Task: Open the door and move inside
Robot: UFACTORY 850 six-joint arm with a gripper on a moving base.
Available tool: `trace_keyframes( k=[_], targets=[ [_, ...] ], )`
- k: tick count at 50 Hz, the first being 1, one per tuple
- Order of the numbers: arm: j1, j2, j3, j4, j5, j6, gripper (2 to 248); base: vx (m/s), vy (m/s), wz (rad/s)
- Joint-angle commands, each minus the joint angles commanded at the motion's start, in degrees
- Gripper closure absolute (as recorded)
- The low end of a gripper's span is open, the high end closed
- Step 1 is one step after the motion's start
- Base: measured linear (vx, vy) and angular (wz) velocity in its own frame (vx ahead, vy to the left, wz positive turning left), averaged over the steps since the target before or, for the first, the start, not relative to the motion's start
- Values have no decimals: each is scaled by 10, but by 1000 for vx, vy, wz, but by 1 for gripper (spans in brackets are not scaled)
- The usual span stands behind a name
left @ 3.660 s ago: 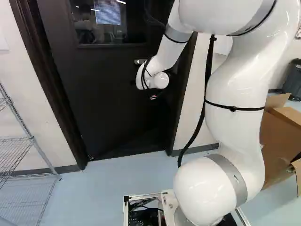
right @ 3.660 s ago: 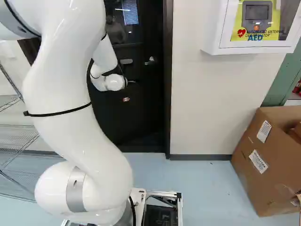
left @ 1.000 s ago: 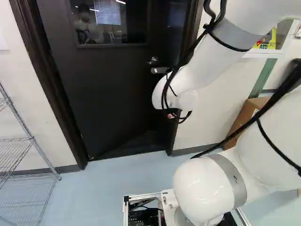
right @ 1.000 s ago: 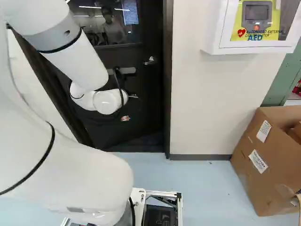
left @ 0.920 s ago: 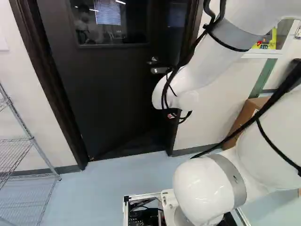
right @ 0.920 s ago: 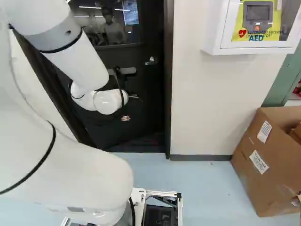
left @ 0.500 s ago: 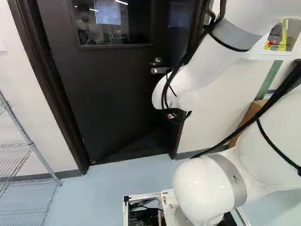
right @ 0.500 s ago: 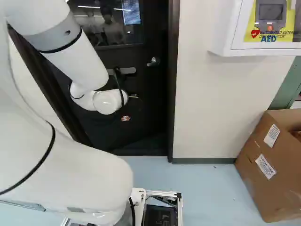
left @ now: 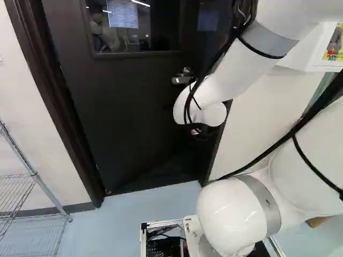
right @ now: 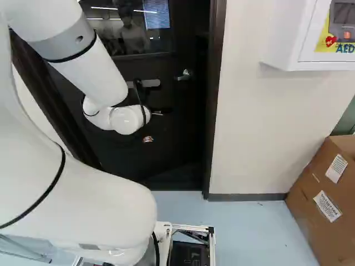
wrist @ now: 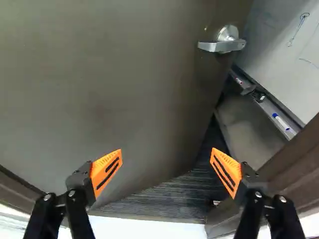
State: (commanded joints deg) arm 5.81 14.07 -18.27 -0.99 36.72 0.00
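Fingers spread wide, my claw point(wrist: 167, 152) pinches nothing. Close beside the finger nearer the gap is the door frame point(wrist: 294, 159). Ahead of my claw is the door point(wrist: 114, 94), a bit open. Its handle point(wrist: 222, 46) lies crosswise, farther ahead and over toward the gap. I think I should push straight on, keeping off the frame. Past the gap, a white board point(wrist: 286, 55) shows, but the door hides most of that room.
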Motion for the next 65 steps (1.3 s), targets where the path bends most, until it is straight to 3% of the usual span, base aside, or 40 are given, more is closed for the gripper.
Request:
trace_keyframes(
  k=[37,65],
  targets=[
    [0,0,0,0,0,0,3,140,97,-21],
    [0,0,0,0,0,0,3,67,48,-9]
  ],
)
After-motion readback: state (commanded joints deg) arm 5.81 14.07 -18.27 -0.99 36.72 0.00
